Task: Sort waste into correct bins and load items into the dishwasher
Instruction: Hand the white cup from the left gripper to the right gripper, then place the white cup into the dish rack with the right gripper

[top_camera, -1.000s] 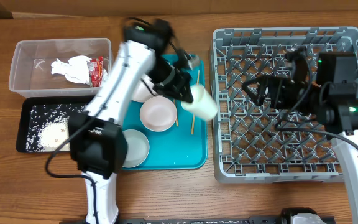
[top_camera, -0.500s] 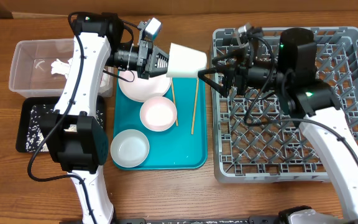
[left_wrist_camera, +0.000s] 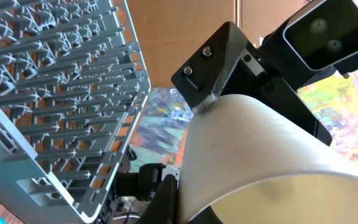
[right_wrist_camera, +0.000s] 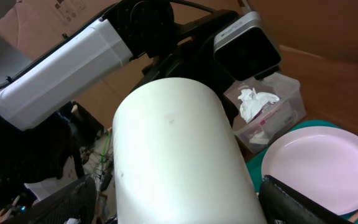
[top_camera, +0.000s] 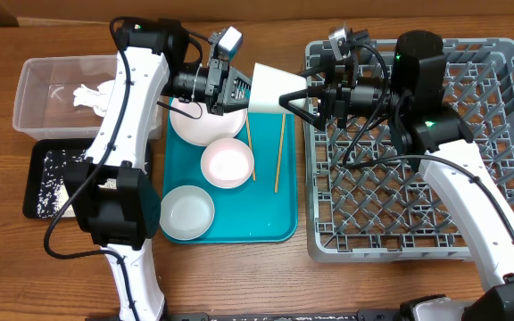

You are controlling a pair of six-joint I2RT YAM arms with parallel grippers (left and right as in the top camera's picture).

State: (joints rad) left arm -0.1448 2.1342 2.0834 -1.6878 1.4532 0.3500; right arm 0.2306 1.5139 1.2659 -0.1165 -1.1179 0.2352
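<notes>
— Well, which step is in hand?

— A handover is judged to be under way. The small white cup (top_camera: 270,87) is held on its side in the air, over the 1 o'clock corner of the teal tray (top_camera: 266,223) and just at 9 o'clock of the grey dish rack (top_camera: 391,252). It is clamped at its 9 o'clock end by the left pincer (top_camera: 250,87).

— And the right pincer (top_camera: 294,100)?

— Its jaws are seen spread wide at the cup's 3 o'clock end, one to each side in the right wrist view. Whether the cup is touched by them cannot be told.

— What is called for next?

— By this reading, the right jaws need to be closed firmly on the cup before anything is let go by the left. Only then can the cup be carried toward 3 o'clock and set among the rack's pegs. A slip here would drop it onto the tray.

— What is left besides?

— The plate (top_camera: 199,129), two bowls (top_camera: 227,164) and the chopsticks (top_camera: 279,156) lie on the tray, not yet loaded. Napkins are seen in the clear tub (top_camera: 38,98) and rice in the black tray (top_camera: 38,169), at 9 o'clock on the worktop (top_camera: 239,276).
</notes>
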